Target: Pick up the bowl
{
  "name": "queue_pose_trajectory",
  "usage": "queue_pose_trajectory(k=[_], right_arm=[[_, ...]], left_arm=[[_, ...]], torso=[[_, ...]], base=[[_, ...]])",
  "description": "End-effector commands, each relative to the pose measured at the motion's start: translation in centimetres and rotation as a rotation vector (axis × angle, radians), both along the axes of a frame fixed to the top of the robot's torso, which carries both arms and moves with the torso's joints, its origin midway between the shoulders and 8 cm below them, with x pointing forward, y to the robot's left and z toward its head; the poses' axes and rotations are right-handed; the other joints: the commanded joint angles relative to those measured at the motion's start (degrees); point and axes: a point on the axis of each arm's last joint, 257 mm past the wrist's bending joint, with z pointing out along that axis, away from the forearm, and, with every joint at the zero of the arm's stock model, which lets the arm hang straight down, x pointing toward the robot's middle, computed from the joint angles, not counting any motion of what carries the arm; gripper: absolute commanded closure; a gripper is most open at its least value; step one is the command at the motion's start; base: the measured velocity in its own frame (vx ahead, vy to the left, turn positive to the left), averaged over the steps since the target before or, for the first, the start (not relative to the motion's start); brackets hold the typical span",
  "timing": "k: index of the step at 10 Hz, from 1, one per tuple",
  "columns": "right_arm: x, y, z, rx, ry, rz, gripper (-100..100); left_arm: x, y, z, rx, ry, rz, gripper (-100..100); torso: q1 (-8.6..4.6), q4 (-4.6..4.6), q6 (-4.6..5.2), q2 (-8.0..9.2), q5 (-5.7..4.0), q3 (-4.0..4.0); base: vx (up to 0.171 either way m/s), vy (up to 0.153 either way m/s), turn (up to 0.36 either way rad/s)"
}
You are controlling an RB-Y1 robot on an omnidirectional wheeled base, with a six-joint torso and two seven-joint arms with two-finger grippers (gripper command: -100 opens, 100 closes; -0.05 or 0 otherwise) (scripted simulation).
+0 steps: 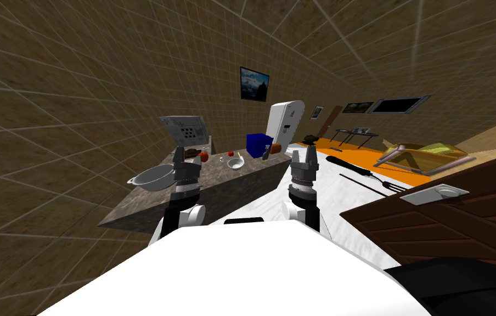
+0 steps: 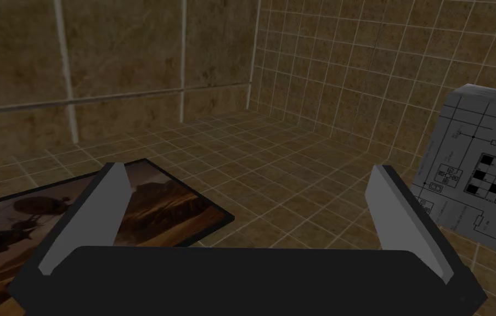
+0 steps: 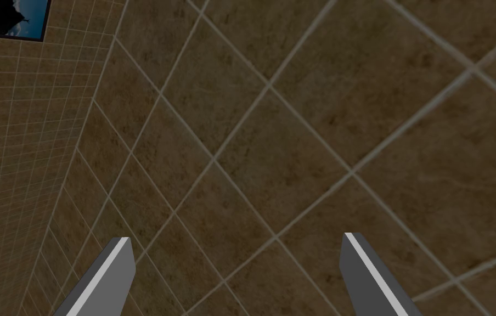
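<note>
Step in hand, as judged: approach. The left pincer (image 2: 248, 166) is released, still well short of the bowl (image 1: 153, 176) farther along the worktop. The right pincer (image 3: 237, 237) is released. The next move should bring the robot closer along the worktop, toward the small white bowl.

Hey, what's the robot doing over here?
The robot stands at a stone-topped counter, meaning to pick up a bowl. A small white bowl shows well beyond its left gripper, farther along the counter, and that gripper's fingers are open with nothing between them. The right gripper is held up nearby, also open and empty. Nothing has been grabbed yet.
</note>
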Motion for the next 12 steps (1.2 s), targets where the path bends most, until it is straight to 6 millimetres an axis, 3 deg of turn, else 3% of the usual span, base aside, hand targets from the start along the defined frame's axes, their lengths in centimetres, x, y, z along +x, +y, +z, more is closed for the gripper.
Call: queue_pose_trajectory(k=[1,6,12], right_arm=[[0.0,0.0,0.0,0.0,0.0,0.0,0],[0.0,0.0,0.0,0.0,0.0,0.0,0],[0.0,0.0,0.0,0.0,0.0,0.0,0]], left_arm=[[0.3,-0.7,-0.3,0.034,0.016,-0.023,-100],[2.1,-3.7,-2.2,0.145,0.121,-0.109,-100],[3.9,-5.3,-4.6,0.19,0.237,-0.145,-100]], torso=[[0.0,0.0,0.0,0.0,0.0,0.0],[-0.24,0.03,0.01,0.12,-0.05,0.07],[-0.25,0.04,0.01,0.16,-0.06,0.09]], base=[[-0.006,-0.018,-0.034],[-0.031,-0.058,-0.077],[-0.033,-0.065,-0.063]])
